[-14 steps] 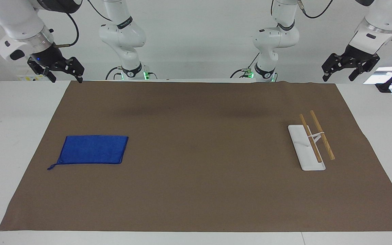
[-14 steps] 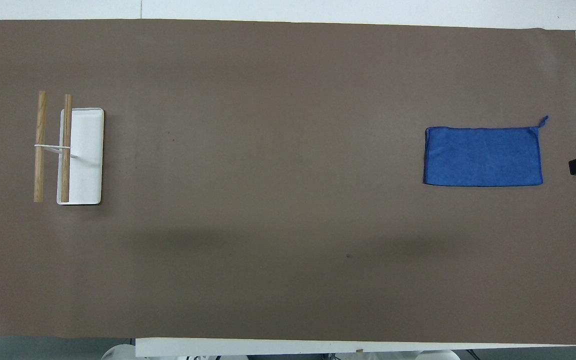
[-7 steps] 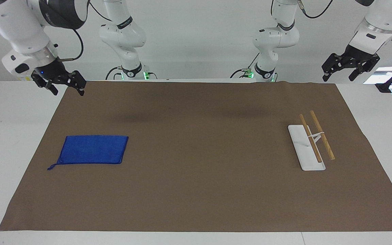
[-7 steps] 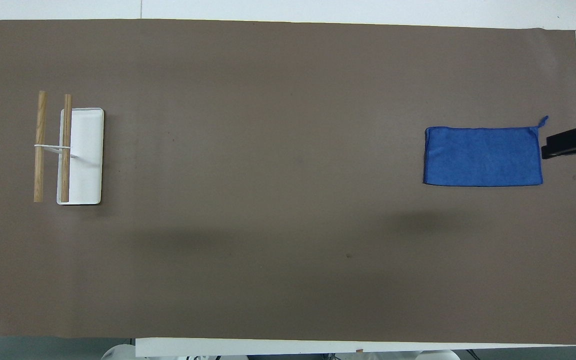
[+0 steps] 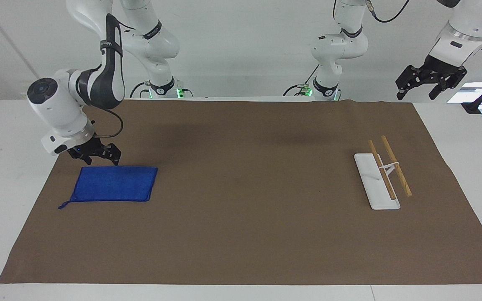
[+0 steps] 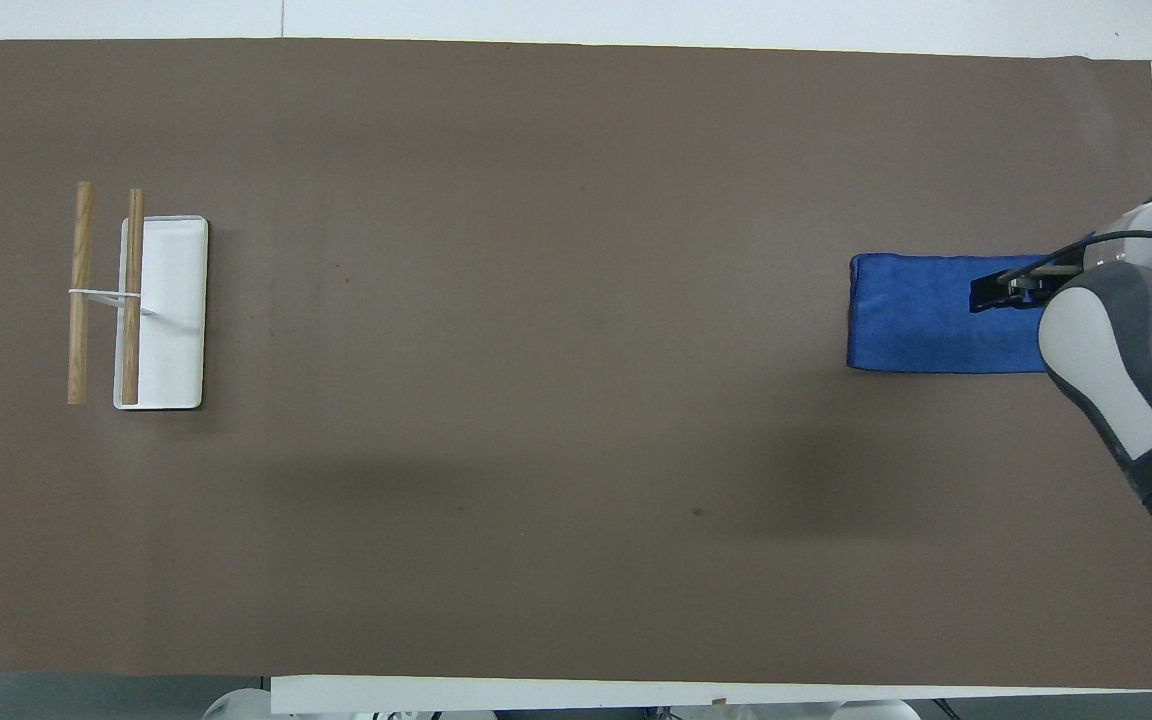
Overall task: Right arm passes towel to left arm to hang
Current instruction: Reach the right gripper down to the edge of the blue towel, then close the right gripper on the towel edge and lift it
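White arms [image 5: 63, 104], grey bands, black tools [image 5: 94, 156].

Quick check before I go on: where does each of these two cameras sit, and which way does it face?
Facing view: high across the table, looking at both robots; open right gripper low by the flat bright blue terry towel, open left gripper waiting raised.
Overhead view: above the robots' end, looking steeply down; mostly the right arm shows.
Shared: towel, brown mat, white-based wooden-bar rack.

My small rectangular terry towel [image 5: 113, 184] is bright blue with a darker stitched edge, lying on a plain brown mat [image 5: 249, 234] over the white bench [image 5: 6, 167]. The rack [image 5: 381, 177] has a white base and two pale wooden rods. My arms are white with dark grey bands, my fingers black.
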You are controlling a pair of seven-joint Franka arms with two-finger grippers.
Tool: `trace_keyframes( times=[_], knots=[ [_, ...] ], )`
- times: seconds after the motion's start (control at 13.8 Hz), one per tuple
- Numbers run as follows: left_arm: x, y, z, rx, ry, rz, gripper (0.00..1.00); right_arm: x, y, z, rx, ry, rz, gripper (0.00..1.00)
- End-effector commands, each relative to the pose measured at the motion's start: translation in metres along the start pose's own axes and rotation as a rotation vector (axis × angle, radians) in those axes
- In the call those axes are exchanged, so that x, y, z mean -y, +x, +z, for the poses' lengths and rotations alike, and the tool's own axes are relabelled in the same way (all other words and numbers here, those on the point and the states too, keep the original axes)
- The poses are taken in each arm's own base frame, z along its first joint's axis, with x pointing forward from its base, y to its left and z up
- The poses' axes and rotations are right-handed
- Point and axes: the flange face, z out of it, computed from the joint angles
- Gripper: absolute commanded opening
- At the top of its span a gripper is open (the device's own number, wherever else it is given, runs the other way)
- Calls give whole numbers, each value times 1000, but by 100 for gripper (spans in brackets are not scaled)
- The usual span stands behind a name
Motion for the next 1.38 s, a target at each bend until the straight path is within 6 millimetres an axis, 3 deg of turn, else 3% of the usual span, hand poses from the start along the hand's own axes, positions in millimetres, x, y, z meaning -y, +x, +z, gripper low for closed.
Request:
trace_keyframes(
  times=[0.0, 0.44, 0.8, 0.95, 1.16, 1.31],
  knots=[
    [3, -4, -1, -2, 7, 0, 100, -3, 3, 41, 7, 14, -13, 98],
    [3, -4, -1, -2, 7, 0, 100, -3, 0, 57, 25, 15, -99, 91],
    [3, -6, -2, -1, 7, 0, 100, -3, -4, 71, 29, 16, -73, 87],
    [2, -9, -4, -2, 7, 0, 100, -4, -5, 76, 32, 17, -72, 79],
    [3, -12, -7, -8, 9, -2, 100, -3, -9, 79, 45, 19, -76, 58],
    [2, -11, -7, -8, 10, 0, 100, -1, -9, 79, 54, 20, -90, 22]
  ],
)
